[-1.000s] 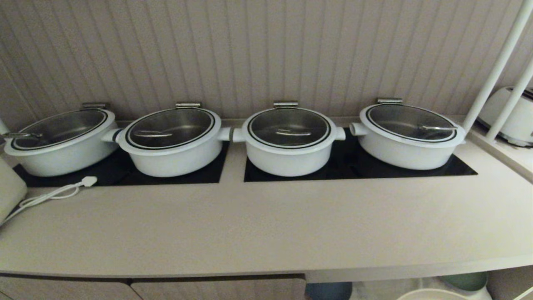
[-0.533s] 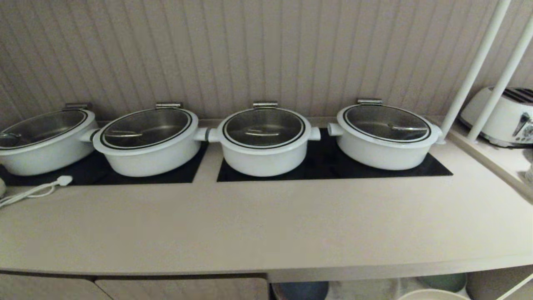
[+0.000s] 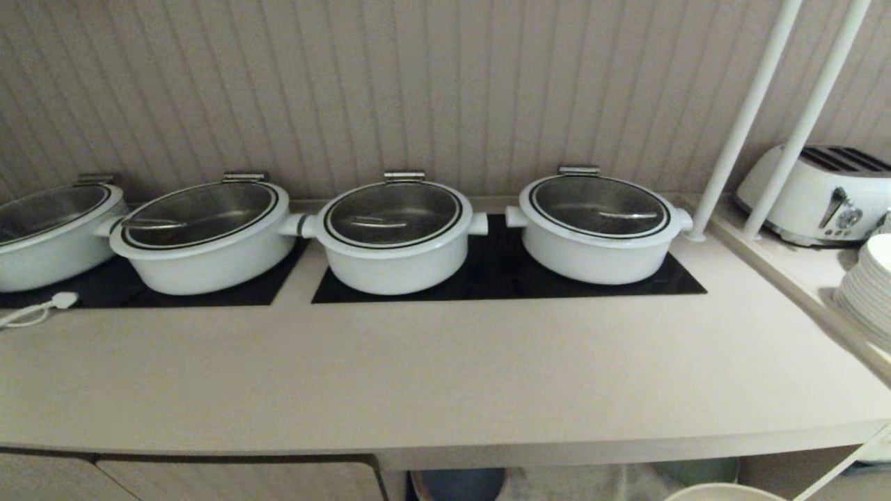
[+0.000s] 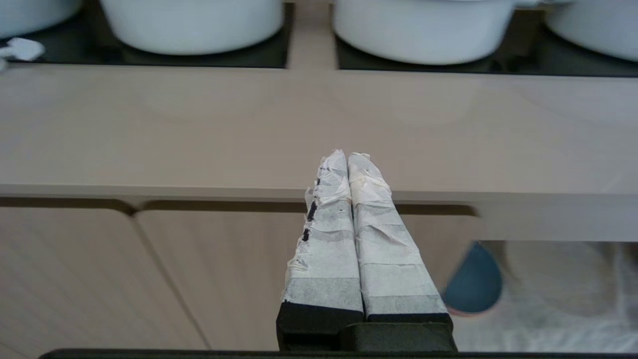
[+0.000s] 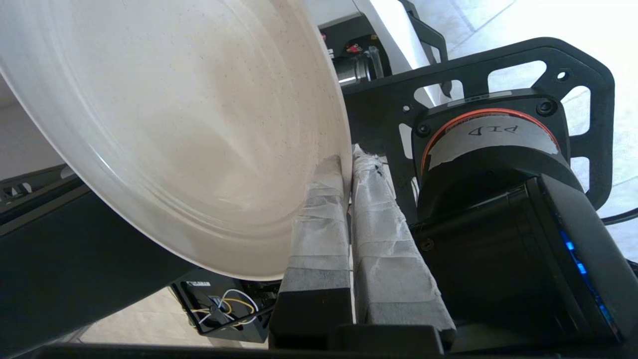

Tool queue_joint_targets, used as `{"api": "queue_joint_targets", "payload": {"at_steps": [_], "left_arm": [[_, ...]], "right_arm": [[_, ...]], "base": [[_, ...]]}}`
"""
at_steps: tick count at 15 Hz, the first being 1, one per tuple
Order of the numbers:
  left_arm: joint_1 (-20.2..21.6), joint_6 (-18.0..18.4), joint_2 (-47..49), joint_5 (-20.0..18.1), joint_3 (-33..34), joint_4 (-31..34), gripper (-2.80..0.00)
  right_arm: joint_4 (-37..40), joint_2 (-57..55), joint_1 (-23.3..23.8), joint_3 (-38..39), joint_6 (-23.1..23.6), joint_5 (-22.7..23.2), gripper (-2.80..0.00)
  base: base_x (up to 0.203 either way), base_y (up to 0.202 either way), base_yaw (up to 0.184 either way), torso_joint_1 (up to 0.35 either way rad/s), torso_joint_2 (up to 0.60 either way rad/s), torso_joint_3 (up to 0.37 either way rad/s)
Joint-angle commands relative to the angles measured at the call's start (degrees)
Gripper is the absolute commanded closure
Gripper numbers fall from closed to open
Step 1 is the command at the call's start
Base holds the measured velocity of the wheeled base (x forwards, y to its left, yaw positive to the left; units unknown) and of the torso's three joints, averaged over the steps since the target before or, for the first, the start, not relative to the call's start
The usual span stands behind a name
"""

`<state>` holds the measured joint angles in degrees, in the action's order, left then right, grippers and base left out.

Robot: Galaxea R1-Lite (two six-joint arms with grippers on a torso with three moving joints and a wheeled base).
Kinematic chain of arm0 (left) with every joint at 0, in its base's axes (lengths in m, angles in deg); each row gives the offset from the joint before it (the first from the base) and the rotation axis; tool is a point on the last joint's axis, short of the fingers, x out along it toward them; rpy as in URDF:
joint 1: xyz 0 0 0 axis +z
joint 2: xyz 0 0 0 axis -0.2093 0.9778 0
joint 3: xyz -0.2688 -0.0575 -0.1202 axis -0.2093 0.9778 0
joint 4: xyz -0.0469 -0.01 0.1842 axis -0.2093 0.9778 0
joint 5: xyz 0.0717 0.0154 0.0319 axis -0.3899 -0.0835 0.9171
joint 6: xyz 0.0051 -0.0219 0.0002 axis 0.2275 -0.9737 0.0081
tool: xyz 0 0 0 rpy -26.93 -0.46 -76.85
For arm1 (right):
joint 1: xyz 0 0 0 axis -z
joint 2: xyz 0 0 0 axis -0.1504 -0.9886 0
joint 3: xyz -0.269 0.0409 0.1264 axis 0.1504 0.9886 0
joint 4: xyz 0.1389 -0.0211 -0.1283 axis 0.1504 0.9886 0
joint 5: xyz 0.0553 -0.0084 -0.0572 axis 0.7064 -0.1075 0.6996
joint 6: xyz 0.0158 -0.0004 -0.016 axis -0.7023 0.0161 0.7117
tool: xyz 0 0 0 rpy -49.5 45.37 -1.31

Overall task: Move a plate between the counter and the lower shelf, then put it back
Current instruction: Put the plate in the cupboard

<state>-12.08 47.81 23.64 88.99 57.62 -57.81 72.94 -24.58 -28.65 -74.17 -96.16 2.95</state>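
while the right gripper [image 5: 347,160] pinches the plate [image 5: 189,124] by its rim, fingers clenched on the edge, the carrying step is judged under way; the plate hangs tilted beside the robot's body, face steeply canted, round so no long axis. left gripper [image 4: 347,157] closed, empty, before the counter [image 3: 445,369]. next: level the plate over the counter or lower shelf [image 3: 592,480]
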Motion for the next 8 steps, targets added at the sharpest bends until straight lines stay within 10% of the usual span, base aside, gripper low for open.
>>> {"api": "queue_joint_targets", "payload": {"at_steps": [1,8], "left_arm": [[0.0,0.0,0.0,0.0,0.0,0.0,0.00],[0.0,-0.1,0.0,0.0,0.0,0.0,0.00]], "right_arm": [[0.3,-0.1,0.0,0.0,-0.2,0.1,0.00],[0.6,-0.1,0.1,-0.2,-0.2,-0.1,0.00]], "base": [[0.000,-0.196,0.004,0.001,0.00,0.002],[0.000,-0.195,0.000,0.004,0.00,0.003]]}}
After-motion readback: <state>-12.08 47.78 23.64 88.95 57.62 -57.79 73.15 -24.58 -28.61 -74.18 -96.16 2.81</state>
